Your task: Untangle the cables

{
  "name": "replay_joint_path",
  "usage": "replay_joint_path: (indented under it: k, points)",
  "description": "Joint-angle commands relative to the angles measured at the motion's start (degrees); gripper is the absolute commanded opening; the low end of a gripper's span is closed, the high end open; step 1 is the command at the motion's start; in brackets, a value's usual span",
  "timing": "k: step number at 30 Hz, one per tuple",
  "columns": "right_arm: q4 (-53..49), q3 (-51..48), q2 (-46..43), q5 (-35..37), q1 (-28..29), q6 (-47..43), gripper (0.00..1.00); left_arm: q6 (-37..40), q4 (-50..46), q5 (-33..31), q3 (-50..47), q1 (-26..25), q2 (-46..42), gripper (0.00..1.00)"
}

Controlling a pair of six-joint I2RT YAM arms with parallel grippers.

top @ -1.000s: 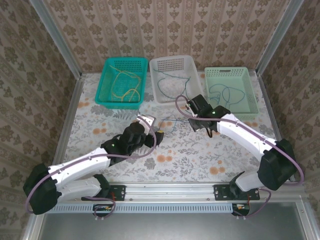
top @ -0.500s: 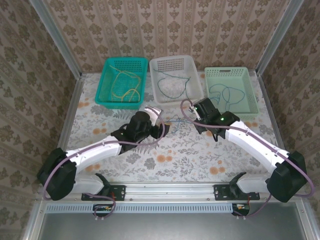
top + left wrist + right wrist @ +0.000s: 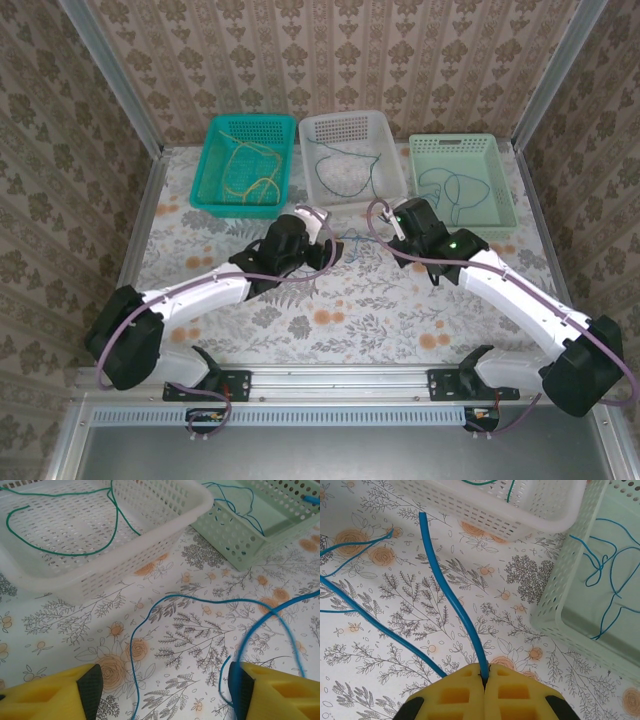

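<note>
Mostly sorted: yellow cable (image 3: 262,185), green cable (image 3: 118,517) and blue cable (image 3: 601,562) in separate baskets (image 3: 355,198), top of frame. Remaining: loose blue cable (image 3: 451,597) on worktop (image 3: 400,310) centre, right fingers (image 3: 455,692) clamped on it, left fingers (image 3: 55,692) apart around it.

The top external camera is looking down from above and behind the arm bases, taking in the flowered table (image 3: 400,310) with the teal basket (image 3: 250,128), white basket (image 3: 345,128) and pale green basket (image 3: 455,145) along its far edge. The left wrist camera is sitting low and close, facing forward across the table between the fingers of the left gripper (image 3: 162,695), toward the white and pale green baskets. The right wrist camera is pointing more steeply down past the right gripper (image 3: 485,677), some way above the tabletop. Both wrist views are sharing the white basket's corner, the pale green basket's wall and the blue cable (image 3: 451,599).
</note>
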Motion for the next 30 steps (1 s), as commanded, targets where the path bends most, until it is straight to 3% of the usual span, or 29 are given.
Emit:
replay_joint_path:
  k: [1,12,17,20,26,30]
  points:
    - [1.7,-0.8,-1.2,-1.0,0.4,-1.0,0.0,1.0,-0.5,1.9,2.7,0.1,0.9,0.69]
    - [2.3,-1.1,-1.7,-1.3,0.6,-1.3,0.0,1.8,2.9,3.7,1.8,-0.2,1.3,0.66]
    - [2.6,-1.1,-1.8,-2.8,0.8,-1.3,0.0,4.0,3.4,6.4,1.8,-0.8,1.1,0.58]
    - [2.3,-0.6,-1.0,-3.2,0.8,-1.8,0.0,5.4,2.9,5.9,2.3,-1.6,1.5,0.62]
    - [0.1,0.7,1.1,0.8,0.8,-2.4,0.0,8.3,-1.0,-3.0,2.9,-4.6,0.4,0.66]
    - [-1.3,1.7,2.7,2.7,0.8,-2.5,0.0,8.5,-3.2,-11.1,0.3,-5.1,-3.0,0.77]
